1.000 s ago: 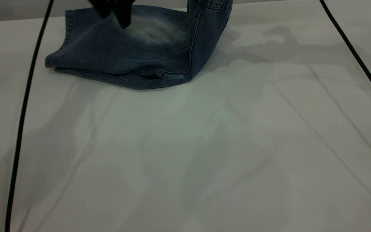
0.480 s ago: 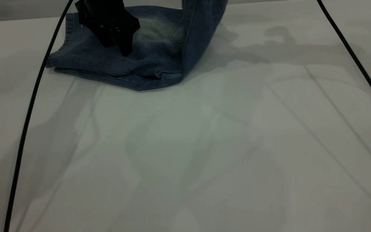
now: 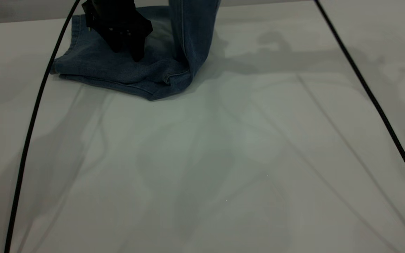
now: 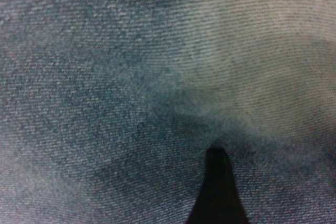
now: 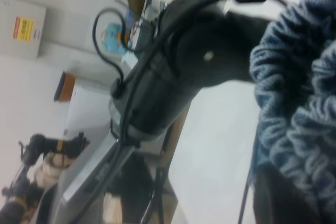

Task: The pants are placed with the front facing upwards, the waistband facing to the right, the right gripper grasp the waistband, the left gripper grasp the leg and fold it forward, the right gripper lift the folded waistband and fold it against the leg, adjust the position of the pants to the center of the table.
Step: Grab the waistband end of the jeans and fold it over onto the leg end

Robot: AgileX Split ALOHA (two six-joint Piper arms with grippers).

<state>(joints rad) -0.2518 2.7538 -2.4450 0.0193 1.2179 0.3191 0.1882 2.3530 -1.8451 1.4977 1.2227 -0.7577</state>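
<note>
Two black cables (image 3: pixel 30 133) hang over the near, bare part of the white bench (image 3: pixel 223 168). The right one has swung left since half a second ago. Farther back, at the left, lie the pants (image 3: pixel 118 73), folded flat. Their right side stands up like a wall and goes out of the top of the picture. That raised part has moved left, closer to the left claw (image 3: pixel 127 52). The left claw has not moved. It points down on the flat leg, its fingers a little apart, with one fingertip (image 4: pixel 216 182) pressing the cloth and nothing pinched. Up high, the ruffled waistband (image 5: pixel 299 103) bunches right at the right claw (image 5: pixel 275 195), which is clenched on it and holds it up in the air.
</note>
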